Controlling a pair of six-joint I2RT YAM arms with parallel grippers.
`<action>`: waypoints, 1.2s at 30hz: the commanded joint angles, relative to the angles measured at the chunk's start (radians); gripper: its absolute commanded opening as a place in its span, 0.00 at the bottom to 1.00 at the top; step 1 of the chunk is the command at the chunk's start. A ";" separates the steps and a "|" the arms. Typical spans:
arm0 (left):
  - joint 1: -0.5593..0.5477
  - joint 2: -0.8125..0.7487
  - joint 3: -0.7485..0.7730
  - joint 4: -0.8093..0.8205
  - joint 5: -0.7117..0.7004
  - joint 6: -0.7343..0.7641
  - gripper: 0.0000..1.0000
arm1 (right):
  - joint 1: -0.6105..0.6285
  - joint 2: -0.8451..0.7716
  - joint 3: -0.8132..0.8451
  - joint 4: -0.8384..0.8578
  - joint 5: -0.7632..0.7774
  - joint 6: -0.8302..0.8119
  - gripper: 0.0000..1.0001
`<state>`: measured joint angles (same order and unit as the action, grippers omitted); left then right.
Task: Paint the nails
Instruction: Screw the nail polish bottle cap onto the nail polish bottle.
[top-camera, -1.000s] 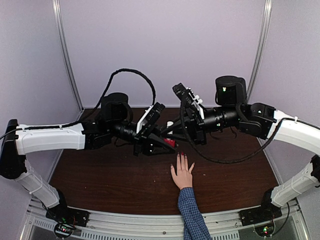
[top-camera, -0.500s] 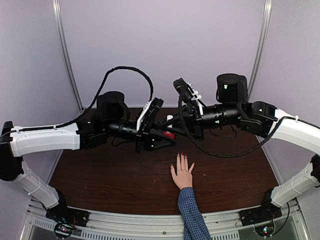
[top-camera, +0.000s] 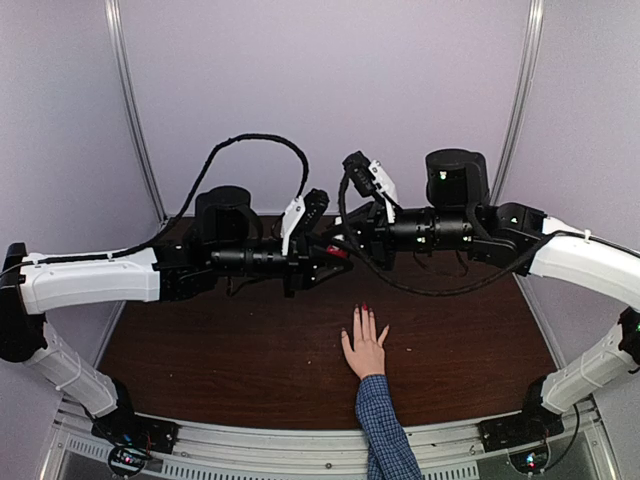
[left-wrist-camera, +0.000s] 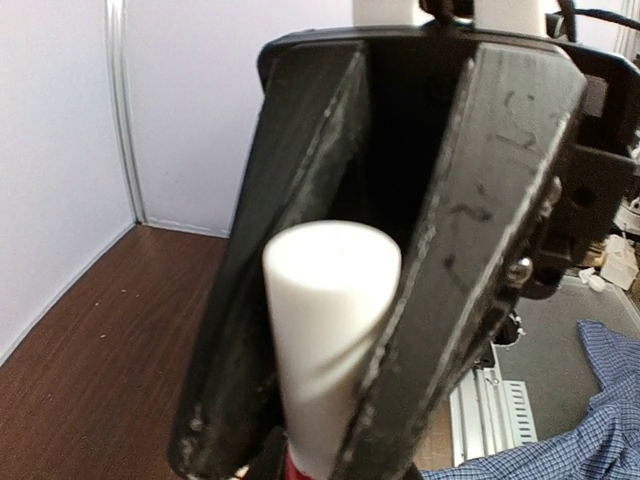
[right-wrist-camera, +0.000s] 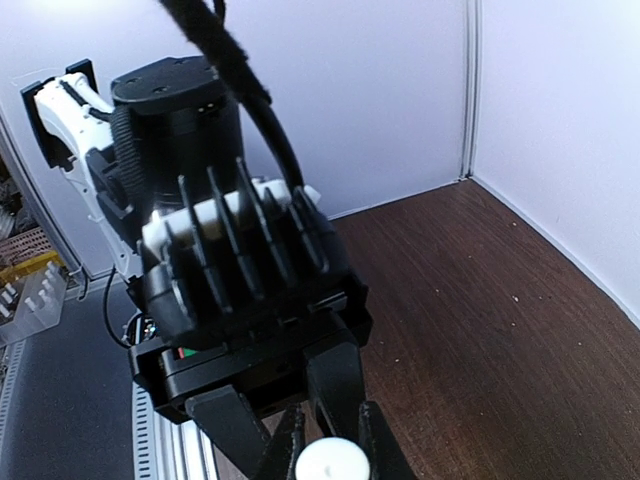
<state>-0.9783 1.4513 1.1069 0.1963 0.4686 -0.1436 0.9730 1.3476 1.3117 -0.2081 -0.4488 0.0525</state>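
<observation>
A light-skinned hand (top-camera: 365, 348) in a blue checked sleeve (top-camera: 385, 432) lies flat on the brown table, fingers pointing away. Its fingertip nails (top-camera: 363, 308) look dark red. Above and beyond it, my left gripper (top-camera: 326, 258) is shut on the small red polish bottle (top-camera: 341, 252). My right gripper (top-camera: 352, 241) meets it head-on and is shut on the bottle's white cap (right-wrist-camera: 331, 465). In the left wrist view the cap (left-wrist-camera: 330, 330) stands between black fingers (left-wrist-camera: 460, 250), with a bit of red bottle (left-wrist-camera: 290, 468) below. Both grippers hang well above the hand.
White walls close the table (top-camera: 200, 350) on three sides, with metal posts (top-camera: 135, 120) in the back corners. A metal rail (top-camera: 300, 440) runs along the near edge. Black cables (top-camera: 260, 145) loop over both wrists.
Both grippers have risen together with the bottle and moved away from the hand. The left wrist has levelled out. The hand has not moved.
</observation>
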 joint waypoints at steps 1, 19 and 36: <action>0.028 0.014 0.001 0.031 -0.281 -0.005 0.00 | 0.012 0.021 0.024 -0.043 0.123 0.052 0.00; 0.026 0.057 0.001 0.043 -0.405 0.009 0.00 | 0.024 0.031 -0.017 0.013 0.307 0.122 0.23; 0.026 0.028 -0.030 0.000 -0.164 0.095 0.00 | -0.009 -0.005 0.091 -0.229 0.275 0.112 0.47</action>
<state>-0.9516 1.5105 1.0737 0.1551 0.2161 -0.0792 0.9707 1.3323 1.3384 -0.3584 -0.1684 0.1581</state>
